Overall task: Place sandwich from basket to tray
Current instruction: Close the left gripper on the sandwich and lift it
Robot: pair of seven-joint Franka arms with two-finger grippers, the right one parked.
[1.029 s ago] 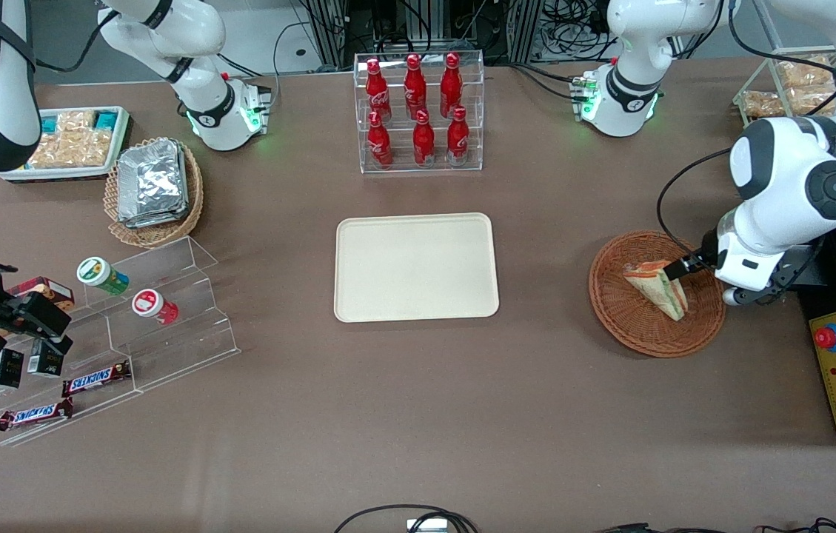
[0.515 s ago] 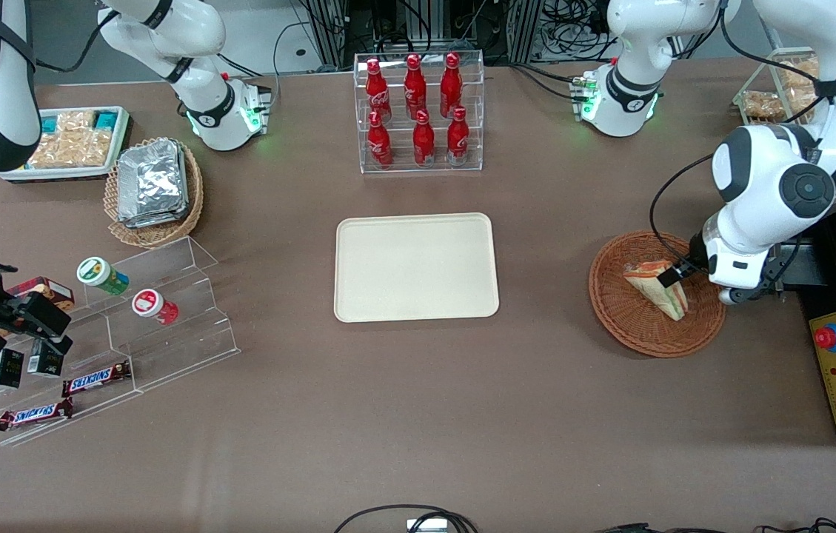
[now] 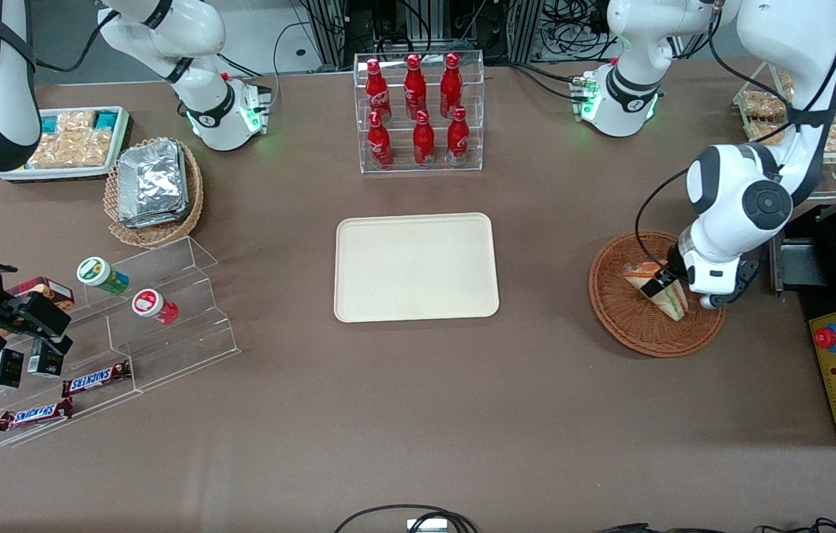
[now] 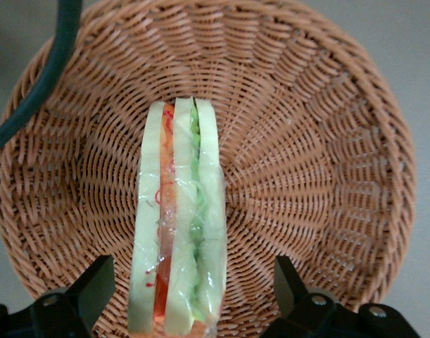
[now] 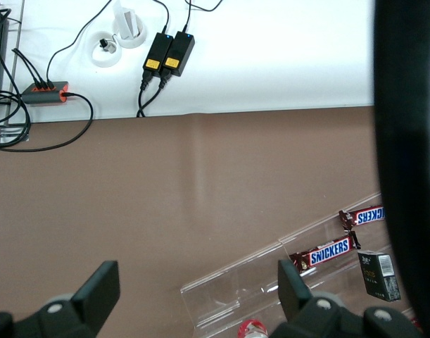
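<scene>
Hanging low over the basket (image 3: 656, 294), the left arm's gripper (image 3: 663, 281) has its jaws spread wide, one finger (image 4: 95, 285) on each side of the sandwich (image 4: 178, 229) and neither one touching it. In the wrist view the two fingers stand well apart with clear gaps to the bread on both flanks, so nothing is gripped. The sandwich sits on edge between them, its layered side facing up at the camera: white bread outside, red and orange filling next to one slice, green next to the other, all under a thin clear wrap. It rests on the woven floor of the basket, near the middle and running toward the rim closest to the gripper. From the front, the wedge lies about the middle of the basket, partly covered by the gripper.

The basket stands on the brown table (image 3: 418, 414) toward the working arm's end. The tray (image 3: 416, 267) lies flat at the table's centre, well apart from the basket, with bare table between them. A rack of red bottles (image 3: 420, 111) stands farther from the front camera than the tray.
</scene>
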